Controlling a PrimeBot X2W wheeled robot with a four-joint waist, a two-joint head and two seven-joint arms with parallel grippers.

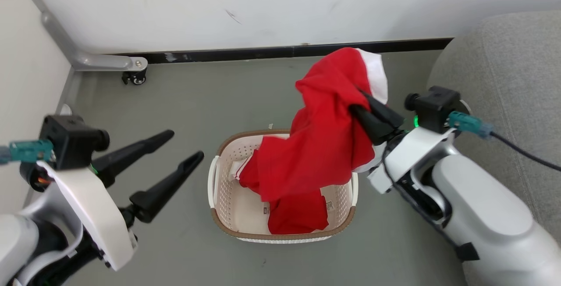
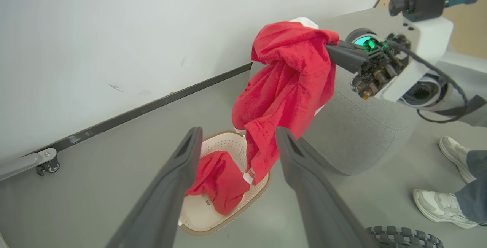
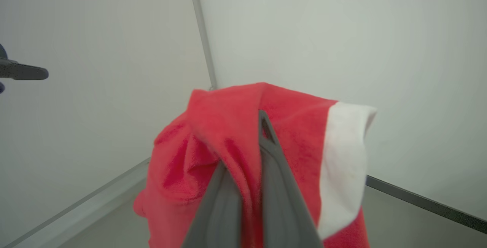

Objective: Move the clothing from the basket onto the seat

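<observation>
Pinches the lifted garment (image 1: 320, 145) tight between the closed fingers of the right gripper (image 1: 359, 95), grasping it by a bunched upper fold near the white trim (image 1: 374, 75). Hangs it high above the basket (image 1: 223, 194) and lets its lower end trail down inside the perforated walls. Confirms in the right wrist view red cloth squeezed between both dark fingers (image 3: 277, 172).

Holds the left gripper (image 1: 184, 144) spread wide and empty, off to the basket's left above the grey floor, touching nothing.

Finds the second garment (image 1: 298, 216) crumpled on the basket bottom against the near wall, partly under the hanging cloth.

Places the seat (image 1: 504, 58) at right, just beside the basket, with the right forearm between the two and neither garment on it yet.

Notes a metal leg with a caster (image 1: 136, 76) by the dark baseboard, well apart from the basket. Catches, in the left wrist view, a person's white shoes (image 2: 441, 206) on the floor beyond the seat's rounded end.
</observation>
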